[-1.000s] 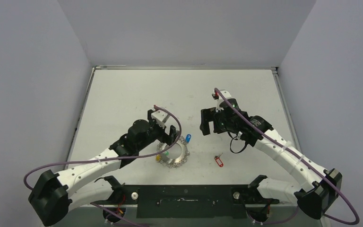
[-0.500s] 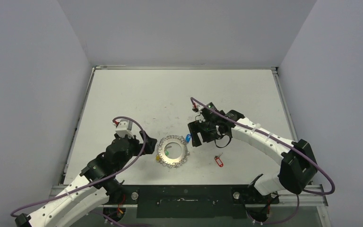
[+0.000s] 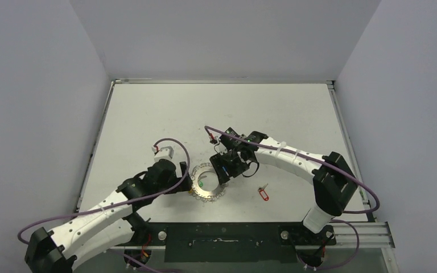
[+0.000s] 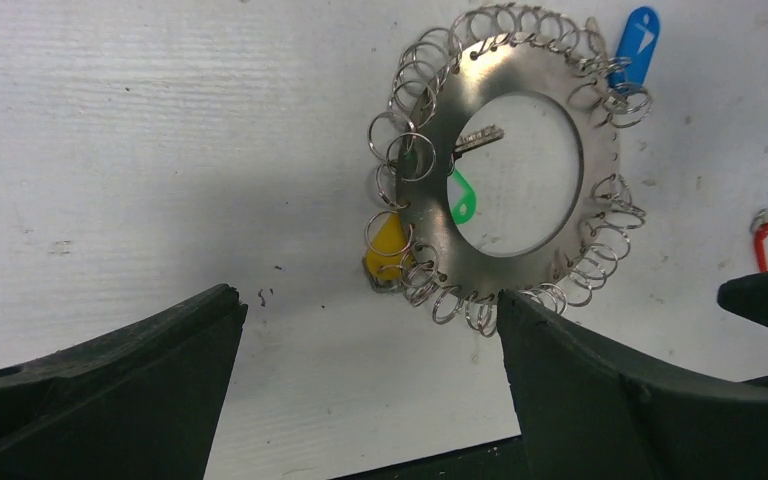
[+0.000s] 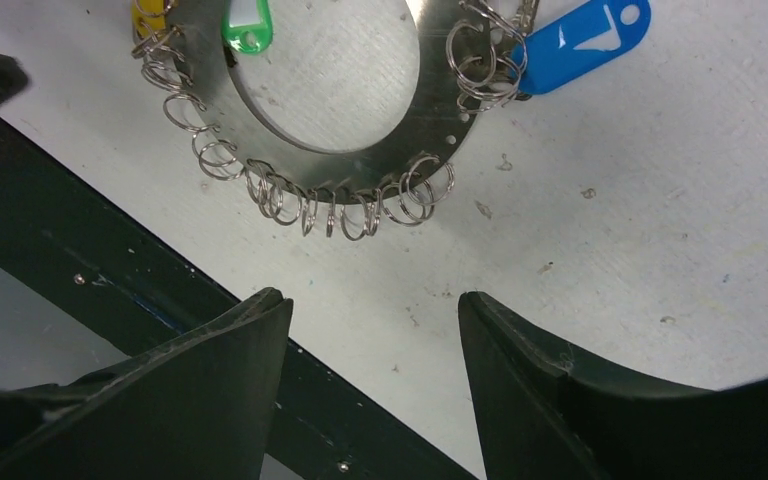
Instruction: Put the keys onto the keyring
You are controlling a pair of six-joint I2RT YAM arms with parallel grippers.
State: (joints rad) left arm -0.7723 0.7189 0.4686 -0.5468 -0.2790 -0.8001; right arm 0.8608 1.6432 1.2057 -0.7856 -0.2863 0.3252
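The keyring [image 3: 209, 193] lies flat on the table [image 3: 148, 125], close to the near edge and about midway between the left and right edges. The left tool [image 3: 186, 183] sits just beside the keyring on its left. In the left wrist view this tool [image 4: 365, 300] has its fingers spread wide with nothing between them, and the keyring [image 4: 430, 190] lies ahead of them, its wire loops near the right fingertip. The right tool [image 3: 226, 170] hangs over the far right part of the keyring. In the right wrist view it [image 5: 372, 300] is partly open and holds nothing, only bare table between its fingers, with the keyring [image 5: 350, 172] just beyond the tips. The blue-tagged key [image 4: 638, 40] rests at the keyring's rim, its tag [image 5: 580, 42] pointing outward and its inner end in among the loops; whether it is threaded onto one I cannot tell. The red-tagged key [image 3: 264, 194] lies on the table to the right of the keyring, well apart from it and near the near edge, touched by neither tool. A green tag [image 4: 462, 200] lies inside the keyring's hole, and a yellow tag [image 4: 390, 240] sits at its rim on the side toward the left tool.
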